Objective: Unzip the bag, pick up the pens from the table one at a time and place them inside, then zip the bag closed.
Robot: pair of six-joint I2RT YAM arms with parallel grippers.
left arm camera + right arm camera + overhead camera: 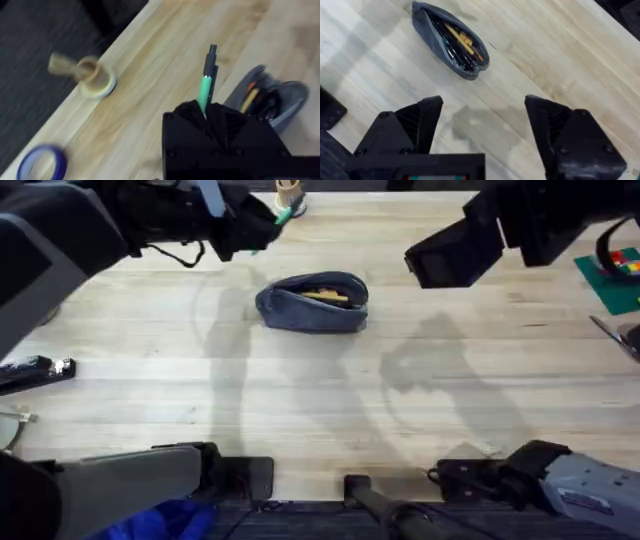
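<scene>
The blue-grey bag (312,304) lies unzipped at the middle of the table (330,390), with the mustard-yellow pen (325,295) inside it. My left gripper (262,225) hovers above the table's far edge, behind and left of the bag, shut on the green pen (283,215). In the left wrist view the green pen (206,82) sticks out from between the fingers (192,112), and the open bag (282,97) lies beyond. My right gripper (440,260) hangs open and empty to the right of the bag; its wrist view shows the bag (432,37) and the yellow pen (462,40).
A small wooden piece on a tape roll (92,75) stands at the far table edge near the left gripper, with a blue ring (42,162) beside it. A black object (35,370) lies at the left edge. A green mat with coloured blocks (610,275) sits far right.
</scene>
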